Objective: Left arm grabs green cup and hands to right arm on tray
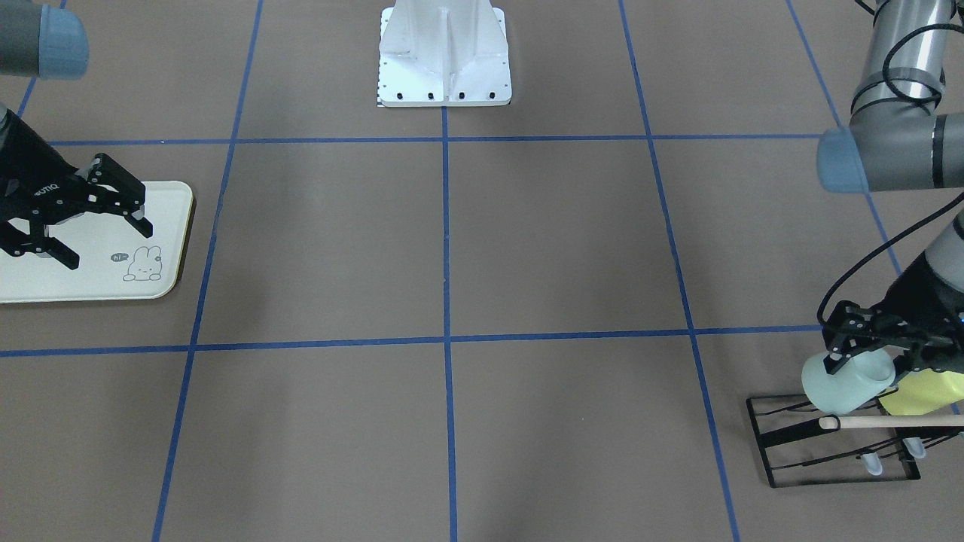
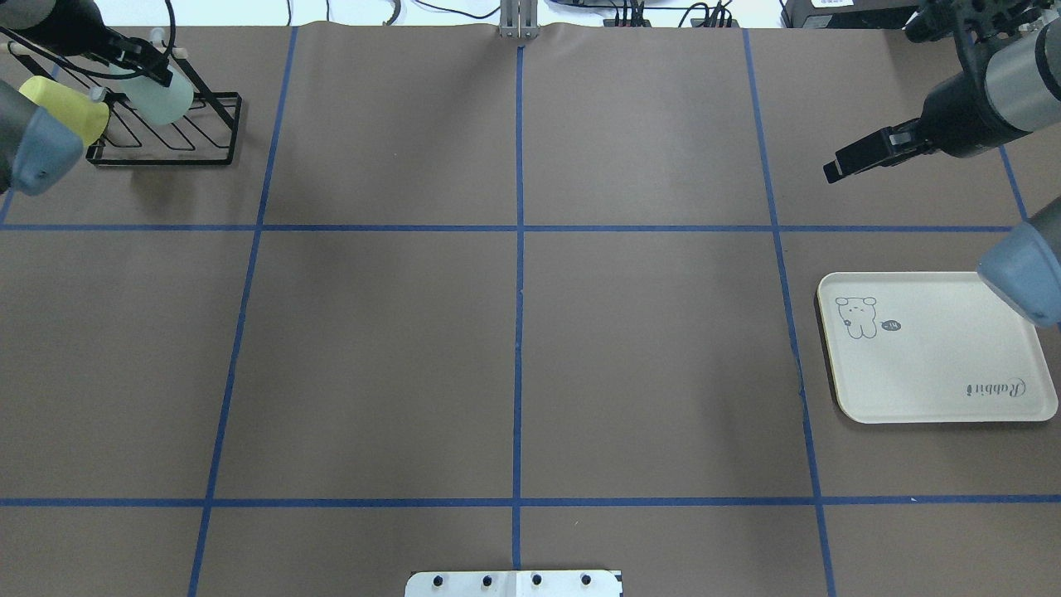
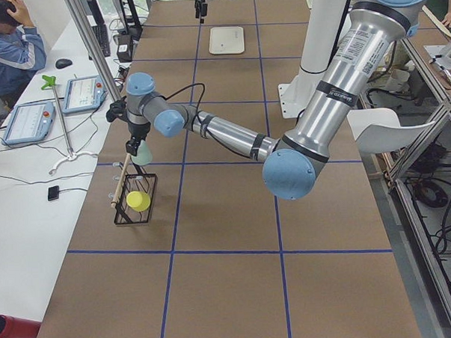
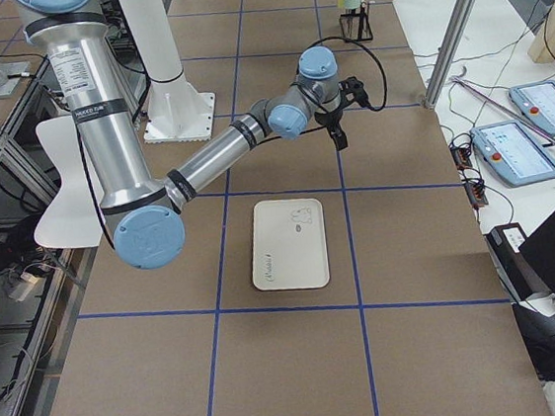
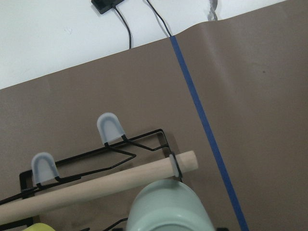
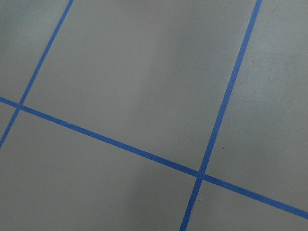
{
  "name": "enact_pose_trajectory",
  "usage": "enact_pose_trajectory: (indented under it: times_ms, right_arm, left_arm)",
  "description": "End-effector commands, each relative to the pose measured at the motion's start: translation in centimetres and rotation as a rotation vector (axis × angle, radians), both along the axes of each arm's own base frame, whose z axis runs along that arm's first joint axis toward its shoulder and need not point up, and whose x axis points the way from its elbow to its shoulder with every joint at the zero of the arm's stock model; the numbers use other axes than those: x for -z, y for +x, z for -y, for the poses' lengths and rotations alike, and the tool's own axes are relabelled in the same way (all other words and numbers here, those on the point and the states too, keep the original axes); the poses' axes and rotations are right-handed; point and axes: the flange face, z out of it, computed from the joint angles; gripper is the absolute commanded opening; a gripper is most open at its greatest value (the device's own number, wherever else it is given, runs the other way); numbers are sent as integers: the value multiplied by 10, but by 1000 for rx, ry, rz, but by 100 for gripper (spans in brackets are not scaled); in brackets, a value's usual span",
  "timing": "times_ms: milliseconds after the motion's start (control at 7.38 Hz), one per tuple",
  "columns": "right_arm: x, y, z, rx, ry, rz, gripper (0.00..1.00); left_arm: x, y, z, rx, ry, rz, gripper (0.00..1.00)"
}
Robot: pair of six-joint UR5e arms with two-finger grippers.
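Note:
The pale mint-green cup [image 1: 840,388] hangs tilted just above a black wire rack [image 1: 828,452] at the table's far left corner. My left gripper [image 1: 858,357] is shut on the cup's rim. The overhead view shows the same grip [image 2: 153,70] on the cup [image 2: 166,98]. In the left wrist view the cup [image 5: 168,211] fills the bottom edge, above the rack. My right gripper [image 1: 105,242] is open and empty, hovering above bare table beyond the cream tray [image 1: 75,284]. The tray [image 2: 937,365] lies flat on the right side.
A yellow-green cup [image 1: 926,391] sits on the rack beside the mint cup. A wooden dowel [image 1: 889,423] runs across the rack, right under the held cup. The white robot base [image 1: 444,60] stands at the table's middle edge. An operator sits beyond the table's far right corner.

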Motion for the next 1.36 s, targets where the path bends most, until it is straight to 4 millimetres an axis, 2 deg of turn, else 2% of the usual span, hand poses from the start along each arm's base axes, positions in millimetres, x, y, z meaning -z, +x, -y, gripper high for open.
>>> enact_pose_trajectory:
  times_ms: [0,136,271,407,542,678,814,949,1220]
  right_arm:
    - [1,0,0,-1,0,1,100]
    - [2,-2,-1,-2,-7,4,100]
    - [13,-17,-4,12,-6,18,100]
    - [33,-44,-7,25,-18,42,100]
    - [64,-74,-12,-10,-13,59,100]
    - [95,-99,-21,-64,-6,139,100]
    - [107,-107,-32,-109,20,283,100]
    - [124,-101,-47,-133,22,463,100]
    - [147,-86,-68,-126,52,698,100]
  left_arm:
    - [42,-36,-27,34,-13,1,10]
    - [54,-36,-35,37,-20,-7,9]
    - [56,-31,-36,54,-38,-26,10]
    - [68,-19,-41,89,-65,-72,10]
    - [82,16,-55,93,-81,-132,10]
    - [97,32,-64,109,-74,-203,10]
    - [113,41,-75,122,-71,-263,10]
    - [134,51,-94,107,-96,-320,10]
    - [182,45,-136,47,-142,-472,10]
